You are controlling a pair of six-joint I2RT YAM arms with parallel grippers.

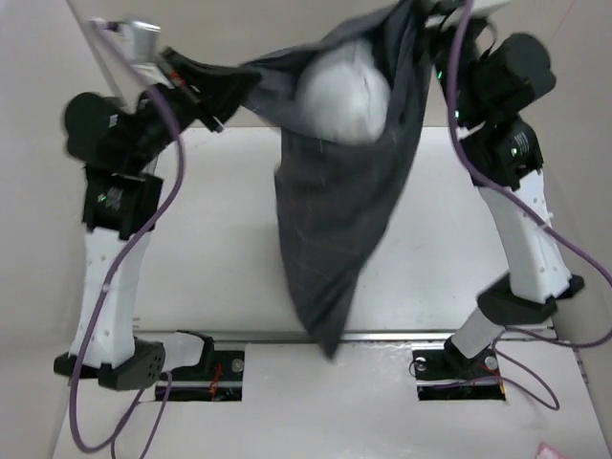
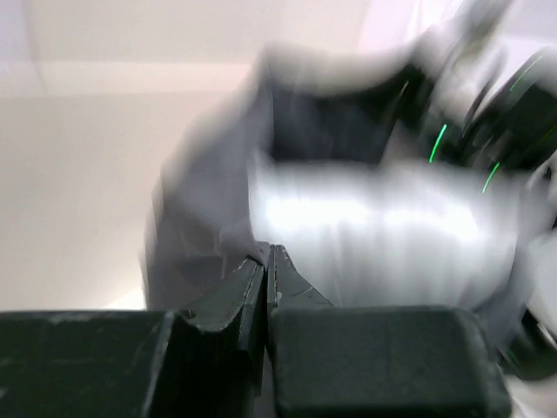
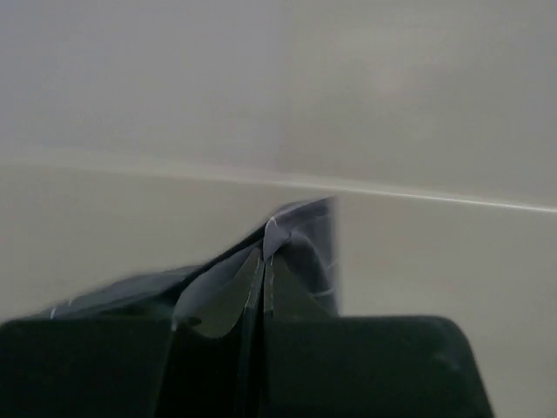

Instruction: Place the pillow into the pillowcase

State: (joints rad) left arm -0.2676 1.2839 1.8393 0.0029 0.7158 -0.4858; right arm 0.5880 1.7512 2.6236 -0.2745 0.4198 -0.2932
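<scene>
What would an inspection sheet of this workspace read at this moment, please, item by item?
Surface: white table; the fabric hangs over its middle.
Job's things: pillowcase held up by its mouth between both arms, body hanging down; pillow shows white in the open mouth, partly inside.
Clutter: small pink scrap at the near right corner, too small to identify.
Grippers: left gripper and right gripper both shut on the pillowcase edge.
Cables: purple cables run along both arms, looping loosely near the bases.
Surroundings: beige walls at the sides.
</scene>
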